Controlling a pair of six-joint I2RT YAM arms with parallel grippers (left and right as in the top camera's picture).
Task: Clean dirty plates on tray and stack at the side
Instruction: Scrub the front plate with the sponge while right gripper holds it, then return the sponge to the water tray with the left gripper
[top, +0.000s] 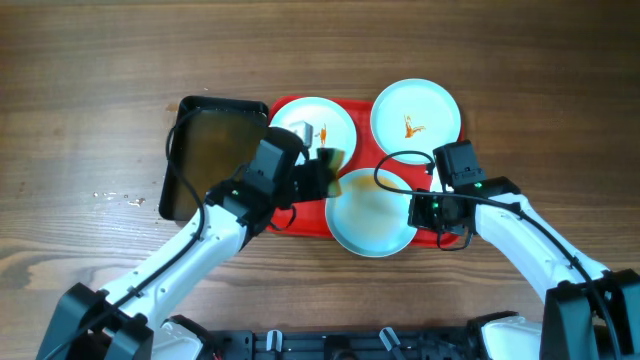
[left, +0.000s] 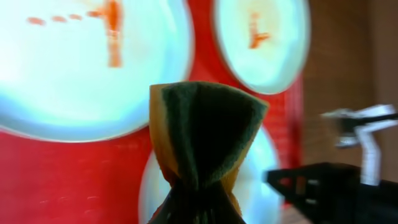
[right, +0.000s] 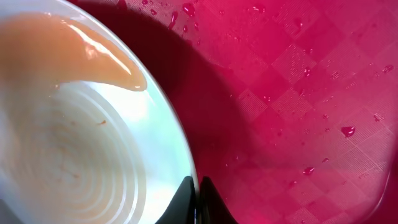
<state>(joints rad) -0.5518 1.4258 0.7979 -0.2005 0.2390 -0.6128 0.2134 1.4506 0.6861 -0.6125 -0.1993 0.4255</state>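
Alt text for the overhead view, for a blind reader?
Over a red tray holding three pale plates, the left gripper grips a green-and-yellow sponge and the right gripper pinches the front plate by its rim. The rear-left plate and rear-right plate carry orange smears; a black pan sits left.

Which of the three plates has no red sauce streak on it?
The front plate: it has a pale brownish wash, while the rear-left plate and rear-right plate show orange-red streaks.

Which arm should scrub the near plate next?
Left. The left gripper is shut on the sponge beside the near plate; the right gripper only pinches that plate's rim.
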